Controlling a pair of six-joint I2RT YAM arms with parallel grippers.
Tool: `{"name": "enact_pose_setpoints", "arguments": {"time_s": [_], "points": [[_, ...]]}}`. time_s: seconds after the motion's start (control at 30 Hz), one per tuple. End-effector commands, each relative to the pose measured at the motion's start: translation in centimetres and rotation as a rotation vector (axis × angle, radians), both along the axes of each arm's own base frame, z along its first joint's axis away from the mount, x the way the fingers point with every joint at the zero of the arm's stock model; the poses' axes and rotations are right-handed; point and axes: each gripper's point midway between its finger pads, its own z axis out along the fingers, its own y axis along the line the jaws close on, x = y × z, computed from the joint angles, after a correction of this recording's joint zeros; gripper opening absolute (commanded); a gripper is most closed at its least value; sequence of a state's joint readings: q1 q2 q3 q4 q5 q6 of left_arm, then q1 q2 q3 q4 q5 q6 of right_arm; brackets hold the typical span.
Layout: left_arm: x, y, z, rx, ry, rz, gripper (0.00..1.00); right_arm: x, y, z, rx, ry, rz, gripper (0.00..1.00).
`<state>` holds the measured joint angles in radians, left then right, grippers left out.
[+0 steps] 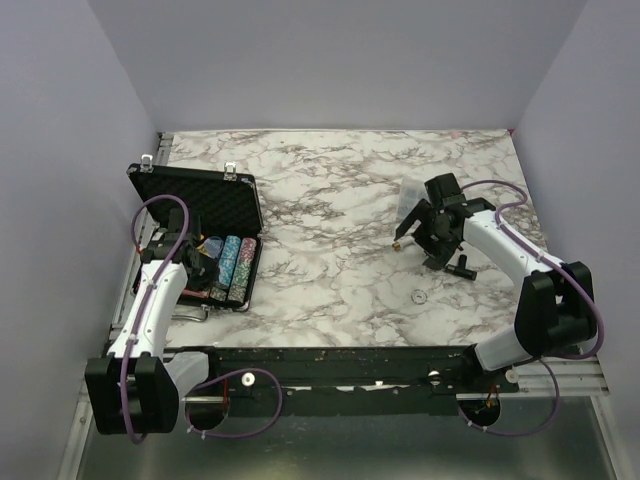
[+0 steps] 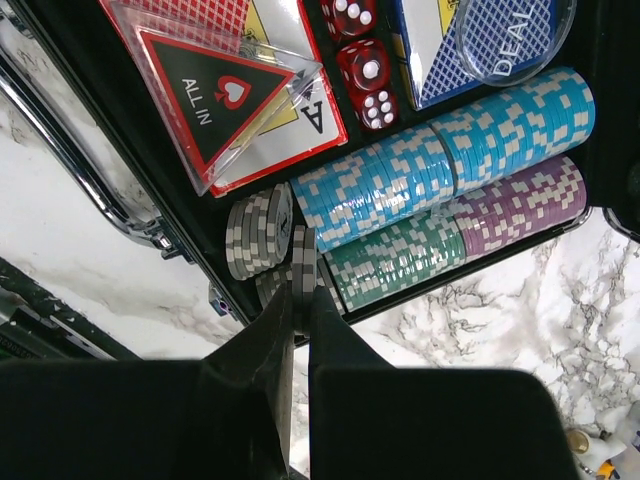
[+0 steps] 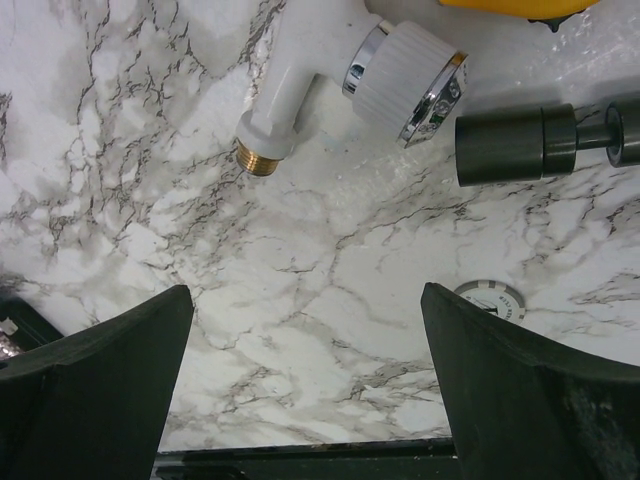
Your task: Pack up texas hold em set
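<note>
The black case [image 1: 200, 197] of the texas hold em set lies open at the table's left, its lid tilted back. Rows of blue [image 2: 440, 160], green [image 2: 400, 262] and purple chips [image 2: 520, 205] fill its tray beside red dice [image 2: 365, 70] and cards. My left gripper [image 2: 302, 295] is shut on a couple of grey-white chips [image 2: 303, 265] held on edge over the tray's near corner, next to a short grey stack [image 2: 255, 232]. At the right, my open right gripper [image 3: 305, 300] hangs over bare marble. One loose white chip [image 3: 490, 298] lies by its right finger.
A white fitting with a brass thread [image 3: 350, 70], a black cylindrical tool [image 3: 530, 145] and an orange edge [image 3: 510, 6] lie just beyond the right gripper. A clear "ALL IN" triangle [image 2: 215, 90] and a dealer button [image 2: 505, 40] rest in the case. The table's black front rail [image 1: 330, 365] runs along the near edge.
</note>
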<state>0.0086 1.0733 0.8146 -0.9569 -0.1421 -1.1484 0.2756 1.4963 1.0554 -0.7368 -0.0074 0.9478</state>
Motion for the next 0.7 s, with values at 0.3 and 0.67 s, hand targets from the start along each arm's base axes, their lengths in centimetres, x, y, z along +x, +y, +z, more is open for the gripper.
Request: {"name": "enact_pose_setpoints", "arguments": {"time_s": [0.3,0.67], "points": [[0.3,-0.2,-2.3,-0.058,0.064,0.018,0.00,-0.1,-1.1,0.2,-0.054,-0.019,-0.015,0.98],[0.3,-0.4,-2.8,-0.078,0.035,0.007,0.52,-0.5,-1.3,0.2,-0.058,-0.018,-0.018,0.98]]}}
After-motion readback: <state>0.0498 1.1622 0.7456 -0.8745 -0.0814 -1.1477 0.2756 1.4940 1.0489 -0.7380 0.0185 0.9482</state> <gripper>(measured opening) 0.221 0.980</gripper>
